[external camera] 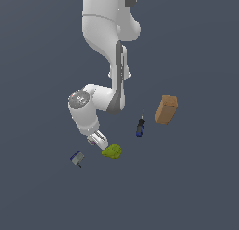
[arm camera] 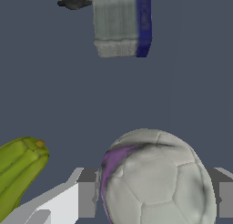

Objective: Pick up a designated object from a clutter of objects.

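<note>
The off-white ball (arm camera: 157,182) with a purple seam mark fills the space between my fingers (arm camera: 86,200) in the wrist view. Both fingers stand against its sides with no gap that I can see. In the exterior view my gripper (external camera: 99,140) is low at the floor, and the ball is partly hidden behind it. The lime-green lump (external camera: 112,152) lies just to the exterior view's right of the gripper. It also shows in the wrist view (arm camera: 18,173), close to one finger.
A small grey-blue blocky thing (external camera: 77,157) lies to the exterior view's left of the gripper and shows in the wrist view (arm camera: 122,22) beyond the ball. A blue-handled screwdriver (external camera: 140,126) and a tan-brown box (external camera: 166,110) lie further to the exterior view's right.
</note>
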Robot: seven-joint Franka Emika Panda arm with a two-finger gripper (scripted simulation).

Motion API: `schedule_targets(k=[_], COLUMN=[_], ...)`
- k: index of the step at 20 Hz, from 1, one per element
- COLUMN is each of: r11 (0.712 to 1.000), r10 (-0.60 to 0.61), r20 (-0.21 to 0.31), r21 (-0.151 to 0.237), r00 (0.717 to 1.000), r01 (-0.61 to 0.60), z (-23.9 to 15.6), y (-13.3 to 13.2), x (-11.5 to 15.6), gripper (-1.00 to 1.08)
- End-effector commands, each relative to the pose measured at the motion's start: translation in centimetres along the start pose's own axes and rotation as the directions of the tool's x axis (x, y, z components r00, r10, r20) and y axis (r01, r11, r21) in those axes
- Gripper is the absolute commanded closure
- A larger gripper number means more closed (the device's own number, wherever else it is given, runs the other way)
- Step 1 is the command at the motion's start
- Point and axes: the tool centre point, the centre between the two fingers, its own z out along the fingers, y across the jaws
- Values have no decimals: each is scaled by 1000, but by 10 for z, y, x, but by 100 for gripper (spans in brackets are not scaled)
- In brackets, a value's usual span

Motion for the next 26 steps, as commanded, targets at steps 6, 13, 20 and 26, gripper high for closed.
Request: schedule_targets(k=[6,13,20,26], r11=[1000,1000,1000,1000], r10=[1,0,0,1], r20=[0,0,0,-1], r21=[0,1,1,0], r00=[1000,1000,1000,1000], r01=[-1,0,0,-1], z=[1,-6,-36,-82], y=[0,-4,-21,-47], x=[0,-3,-20,-47], gripper=[108,108,108,108])
